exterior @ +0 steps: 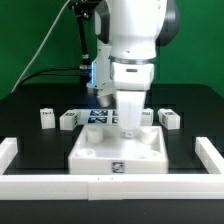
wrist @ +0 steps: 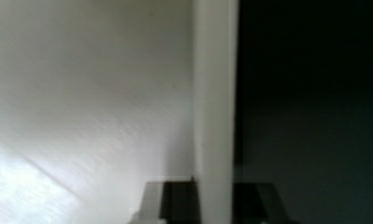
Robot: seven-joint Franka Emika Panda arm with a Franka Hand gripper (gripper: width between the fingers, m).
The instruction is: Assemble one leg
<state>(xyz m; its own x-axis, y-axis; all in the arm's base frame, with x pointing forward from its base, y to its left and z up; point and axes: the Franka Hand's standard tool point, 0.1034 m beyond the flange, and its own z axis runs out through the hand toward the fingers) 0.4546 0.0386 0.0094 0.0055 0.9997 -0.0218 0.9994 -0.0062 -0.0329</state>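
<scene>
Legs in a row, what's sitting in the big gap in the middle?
The marker board lies there, partly hidden by the robot's arm, as the exterior view shows.

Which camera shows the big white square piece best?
The exterior view. The square panel lies flat, mostly in sight, under the robot arm. The wrist view gives only a blurry white surface beside darkness; whether that is the panel, I cannot tell.

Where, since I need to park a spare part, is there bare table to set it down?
On the exterior view's left, bare table lies between the square panel and the border rail; likewise on its right. The row behind the panel is crowded: legs, the marker board and the arm.
</scene>
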